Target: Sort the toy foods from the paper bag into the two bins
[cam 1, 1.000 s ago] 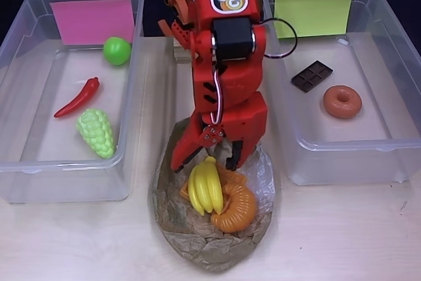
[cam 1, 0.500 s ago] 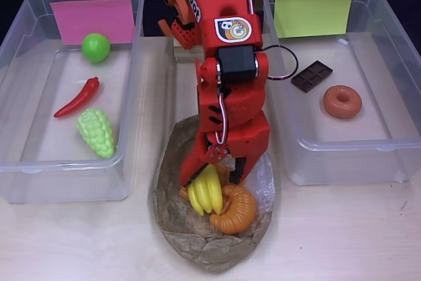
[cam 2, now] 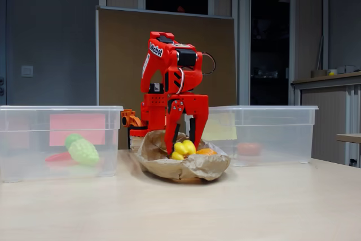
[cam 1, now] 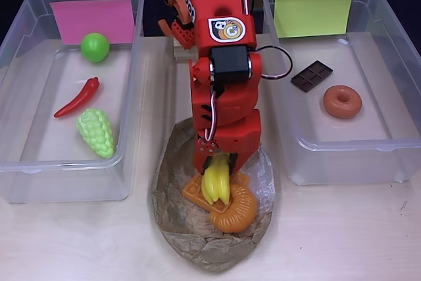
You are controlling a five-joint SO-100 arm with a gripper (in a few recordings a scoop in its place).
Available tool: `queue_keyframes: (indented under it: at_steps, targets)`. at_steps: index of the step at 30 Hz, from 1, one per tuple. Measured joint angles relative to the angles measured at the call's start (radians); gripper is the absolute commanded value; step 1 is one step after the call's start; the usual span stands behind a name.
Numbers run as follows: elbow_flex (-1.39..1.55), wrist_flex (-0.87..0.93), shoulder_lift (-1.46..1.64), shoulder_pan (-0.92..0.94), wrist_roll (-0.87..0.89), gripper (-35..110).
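Claw [cam 1: 217, 169] is clamped on the bananas [cam 1: 217, 185] right over the paper bag [cam 1: 197, 241] (croissant [cam 1: 235, 212] just beside), ready for lifting out.

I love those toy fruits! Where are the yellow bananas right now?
In the overhead view, the yellow bananas sit between the gripper fingers over the paper bag, touching the croissant and waffle.

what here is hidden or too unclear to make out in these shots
- Gripper grip on the bananas: in the overhead view the arm's body covers the fingertips; the fixed view is too small to show contact.
- Waffle: mostly under the bananas and croissant in the overhead view.
- Chocolate bar and donut: in the fixed view, blurred behind the bin wall.
- Paper bag floor: partly covered by the toys.
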Motion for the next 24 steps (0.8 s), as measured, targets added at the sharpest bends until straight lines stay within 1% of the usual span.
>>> queue_keyframes:
  at_steps: [3,7,14,17,21,24]
  targets:
    - [-0.012,0.021,0.000,0.005,0.000,3]
    - [-0.040,0.060,0.000,0.020,0.000,3]
    - [-0.169,0.230,-0.002,0.048,-0.006,2]
    - [-0.276,0.339,-0.002,0.052,-0.038,2]
    - [-0.399,0.440,0.031,0.071,-0.103,2]
    - [-0.426,0.472,0.098,0.098,-0.155,3]
